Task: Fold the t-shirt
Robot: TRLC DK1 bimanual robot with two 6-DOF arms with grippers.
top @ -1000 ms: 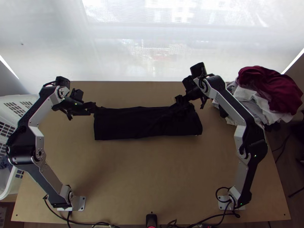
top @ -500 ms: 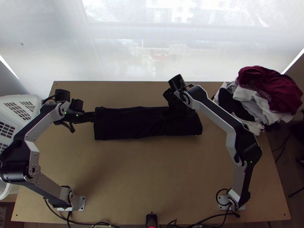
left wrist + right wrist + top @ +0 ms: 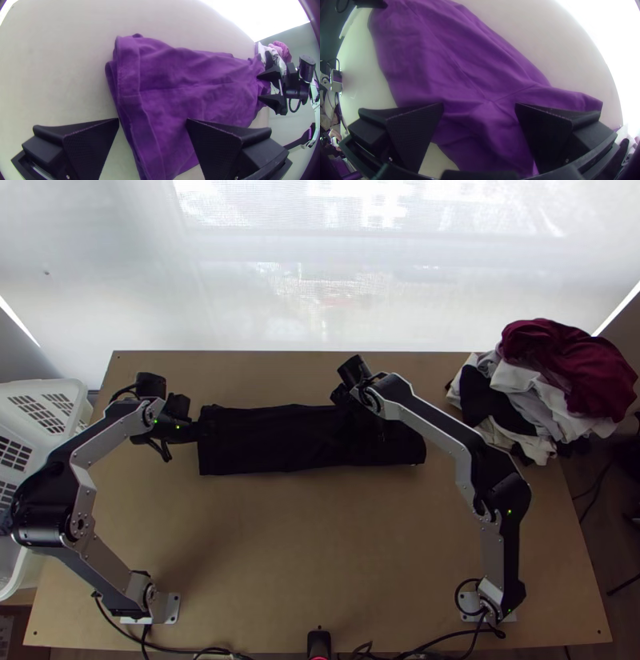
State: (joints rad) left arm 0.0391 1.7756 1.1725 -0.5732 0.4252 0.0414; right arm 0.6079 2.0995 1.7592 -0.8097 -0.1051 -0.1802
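Black, the T-shirt (image 3: 296, 440) lay in a long folded strip nearer the table's (image 3: 320, 540) far edge. Near opposite ends, left gripper (image 3: 152, 119) and right gripper (image 3: 479, 104) gaped wide, empty; crosswise folding seemed due, needing one end pinched.

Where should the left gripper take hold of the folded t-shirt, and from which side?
Probably at the stitched end of the t-shirt, coming from the top view's left, fingers straddling its edge: the layers lie stacked there, and the left gripper is open, facing that edge.
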